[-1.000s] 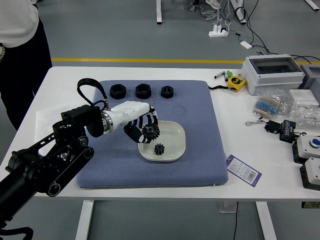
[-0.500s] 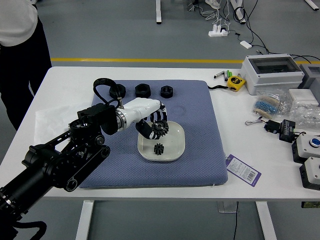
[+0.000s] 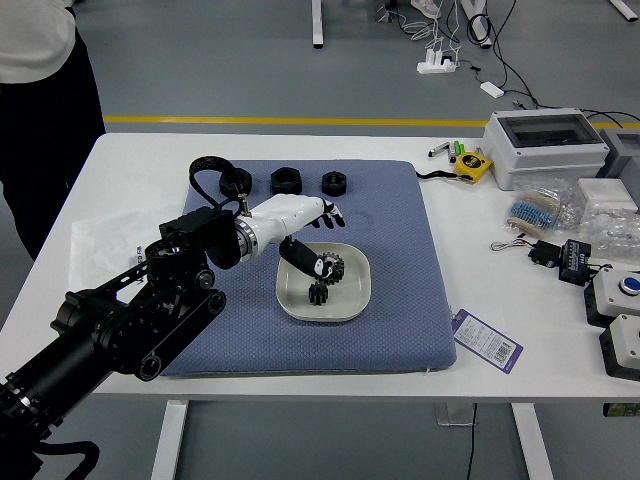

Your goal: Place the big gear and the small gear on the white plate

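Observation:
My left hand (image 3: 318, 240) reaches in from the left over the blue mat, its fingers spread above the upper-left part of the white plate (image 3: 351, 300). Just beyond its thumb, the big gear (image 3: 334, 266) lies on the plate, partly covered by the thumb. The small gear (image 3: 318, 293) is on the plate directly below it in the picture, close to the big one; whether they touch is hard to tell. No right hand shows.
Three black round parts (image 3: 286, 181) line the mat's far edge. A purple-white tag (image 3: 487, 340) lies right of the mat. Tape measure (image 3: 472, 166), grey-white box (image 3: 545, 148), bagged parts and switch boxes occupy the right side. A person (image 3: 45, 130) stands at the far left.
My left hand moved right over the plate and its fingers opened, letting go of the big gear, which went from the hand down onto the plate.

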